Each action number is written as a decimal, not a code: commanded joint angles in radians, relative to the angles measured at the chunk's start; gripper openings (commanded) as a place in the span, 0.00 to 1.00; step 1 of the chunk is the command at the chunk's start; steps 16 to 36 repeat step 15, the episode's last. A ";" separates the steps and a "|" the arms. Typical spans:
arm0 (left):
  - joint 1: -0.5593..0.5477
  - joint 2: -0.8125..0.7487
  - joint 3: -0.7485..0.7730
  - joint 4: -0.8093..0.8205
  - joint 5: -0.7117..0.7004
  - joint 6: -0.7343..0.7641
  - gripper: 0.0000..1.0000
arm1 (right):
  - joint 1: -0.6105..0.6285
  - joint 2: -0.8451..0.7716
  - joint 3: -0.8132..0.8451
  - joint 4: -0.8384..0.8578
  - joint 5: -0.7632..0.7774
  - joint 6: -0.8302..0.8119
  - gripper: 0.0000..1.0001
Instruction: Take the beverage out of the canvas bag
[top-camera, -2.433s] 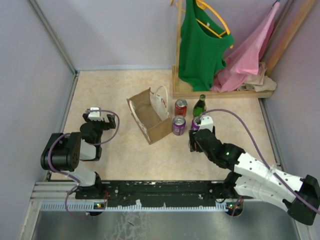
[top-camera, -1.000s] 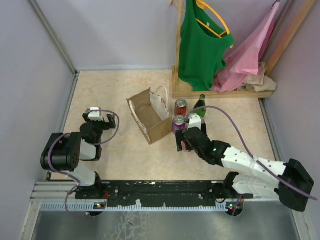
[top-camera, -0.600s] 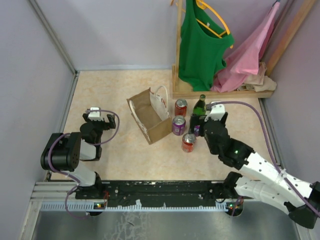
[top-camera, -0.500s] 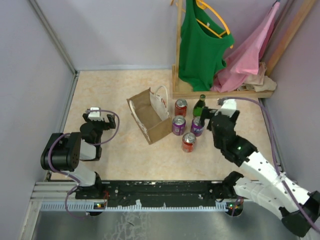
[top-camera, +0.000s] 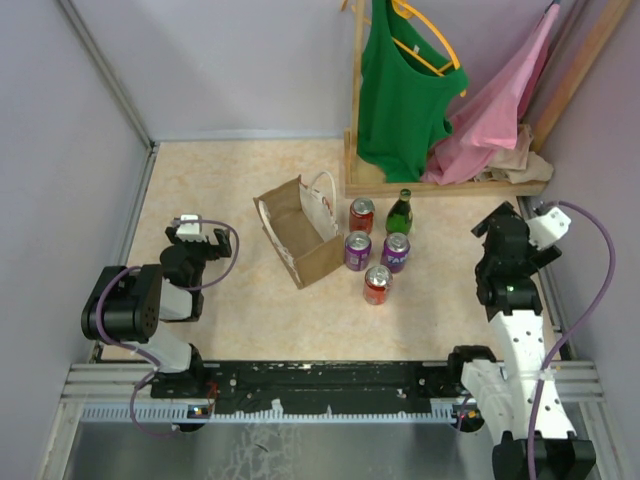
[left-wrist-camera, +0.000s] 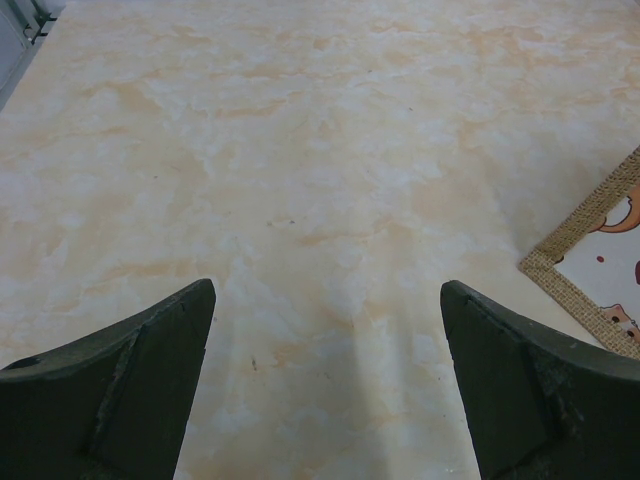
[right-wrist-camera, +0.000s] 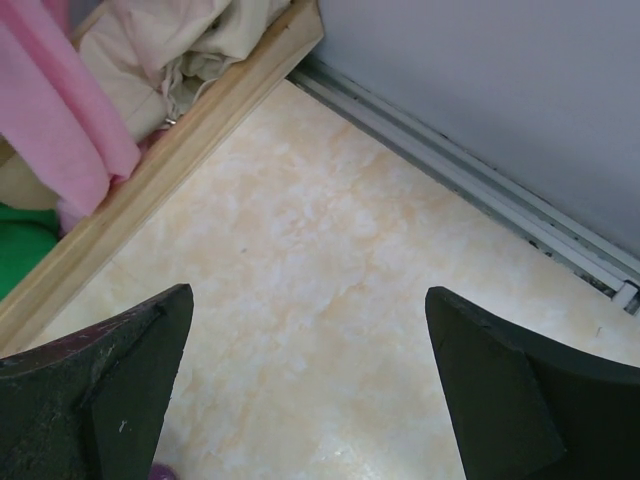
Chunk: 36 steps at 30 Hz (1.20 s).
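**Drinks stood outside the bag, both arms clear**

The canvas bag (top-camera: 300, 232) stood upright near the middle of the worktop (top-camera: 230, 180), its mouth open to the overhead camera. No drink showed inside it. Five drinks stood just to its right:

- a rear red can (top-camera: 361, 215)
- a green bottle (top-camera: 400, 212)
- a purple can by the bag (top-camera: 357, 250)
- a second purple can (top-camera: 395, 252)
- a front red can (top-camera: 377, 284)

By that layout the unloading looked done or nearly so.

The left end effector (left-wrist-camera: 325, 290) hovered low over bare marbled surface with its jaws spread wide and nothing between them. Only a coarse woven corner of the bag reached into the edge of its wrist view. The right end effector (right-wrist-camera: 308, 295) was also spread wide and empty. It sat well apart from the drinks, near the wooden clothes rack (top-camera: 440, 187) and the wall rail.

The cans looked like smooth, thin-walled cylinders, probably light and slick, and best pinched across the middle of the body. The bottle appeared to be glass, so likely heavier, breakable and tippy. A hold on its shoulder or neck would suit it.

The bag's flat woven panels seemed fairly stiff yet light, with soft white loop handles. It would likely slide or topple if a drink dragged against a wall.
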<state>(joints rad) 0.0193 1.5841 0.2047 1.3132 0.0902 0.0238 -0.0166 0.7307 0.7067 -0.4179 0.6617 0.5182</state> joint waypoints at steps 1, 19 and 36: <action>-0.002 0.006 0.012 0.014 0.006 0.006 1.00 | -0.008 -0.018 0.001 0.032 -0.042 0.040 0.99; -0.003 0.007 0.012 0.014 0.006 0.007 1.00 | -0.006 -0.006 0.001 0.040 -0.068 0.032 0.99; -0.003 0.007 0.012 0.014 0.006 0.007 1.00 | -0.006 -0.006 0.001 0.040 -0.068 0.032 0.99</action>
